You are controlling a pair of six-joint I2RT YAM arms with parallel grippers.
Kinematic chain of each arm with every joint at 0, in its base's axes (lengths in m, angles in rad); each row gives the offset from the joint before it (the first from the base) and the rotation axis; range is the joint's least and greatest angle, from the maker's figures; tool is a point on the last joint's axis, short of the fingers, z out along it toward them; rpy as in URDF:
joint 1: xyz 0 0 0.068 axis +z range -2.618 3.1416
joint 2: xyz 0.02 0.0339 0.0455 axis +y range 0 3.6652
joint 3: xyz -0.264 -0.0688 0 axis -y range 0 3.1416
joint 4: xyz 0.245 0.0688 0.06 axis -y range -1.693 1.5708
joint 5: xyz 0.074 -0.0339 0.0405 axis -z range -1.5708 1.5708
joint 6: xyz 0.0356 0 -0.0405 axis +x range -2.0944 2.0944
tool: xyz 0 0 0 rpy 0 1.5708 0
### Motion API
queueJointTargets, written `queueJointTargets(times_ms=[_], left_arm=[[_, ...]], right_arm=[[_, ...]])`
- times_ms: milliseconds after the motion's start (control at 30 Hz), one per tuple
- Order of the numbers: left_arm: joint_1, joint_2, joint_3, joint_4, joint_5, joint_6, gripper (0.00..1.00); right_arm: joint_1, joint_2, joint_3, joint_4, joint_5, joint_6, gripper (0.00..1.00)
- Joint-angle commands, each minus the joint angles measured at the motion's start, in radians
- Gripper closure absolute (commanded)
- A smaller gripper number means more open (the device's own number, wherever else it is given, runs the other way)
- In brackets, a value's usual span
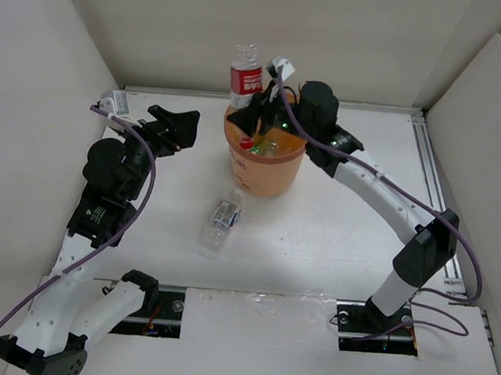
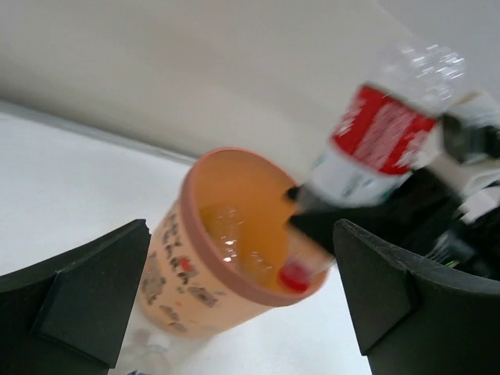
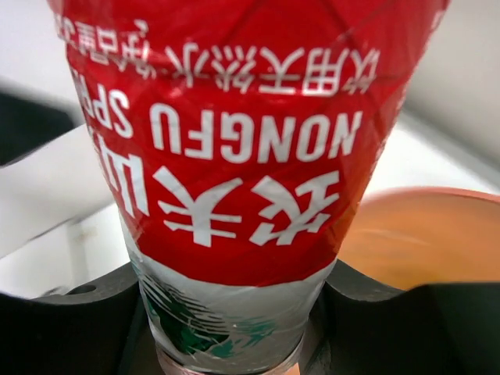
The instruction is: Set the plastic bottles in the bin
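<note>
Red-labelled Nongfu Spring bottle (image 3: 242,172) sat clenched in the right pincer (image 3: 234,320), cap-down over the mouth of the orange bin (image 1: 264,178). Releasing it only once centred inside the rim seemed wisest. Left pincer (image 2: 242,301) hung released; 1 clear bottle (image 1: 220,222) lay on the table (image 1: 342,238).
</note>
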Motion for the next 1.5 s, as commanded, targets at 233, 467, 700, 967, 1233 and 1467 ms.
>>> queueJointTargets(times_ms=[233,467,700,967,1233,1467], left_arm=[[-0.001,0.188,-0.193,-0.012,-0.124,-0.013,0.00],[-0.012,0.320,-0.277,0.116,-0.043,0.048,0.00],[-0.271,0.475,-0.251,0.078,-0.305,0.140,0.00],[-0.317,0.517,-0.261,0.038,-0.337,0.150,0.00],[-0.340,0.601,-0.261,0.021,-0.308,0.159,0.00],[-0.375,0.656,-0.261,-0.005,-0.280,0.099,0.03]], right_arm=[[-0.204,0.101,0.197,-0.175,0.161,-0.182,0.72],[-0.213,0.091,0.160,-0.194,0.297,-0.192,0.00],[-0.193,-0.075,0.050,-0.214,0.412,-0.192,0.00],[-0.155,-0.274,-0.152,-0.204,0.407,-0.173,0.00],[-0.118,-0.433,-0.286,-0.160,0.376,-0.152,0.00],[-0.118,-0.466,-0.335,-0.160,0.376,-0.142,0.00]])
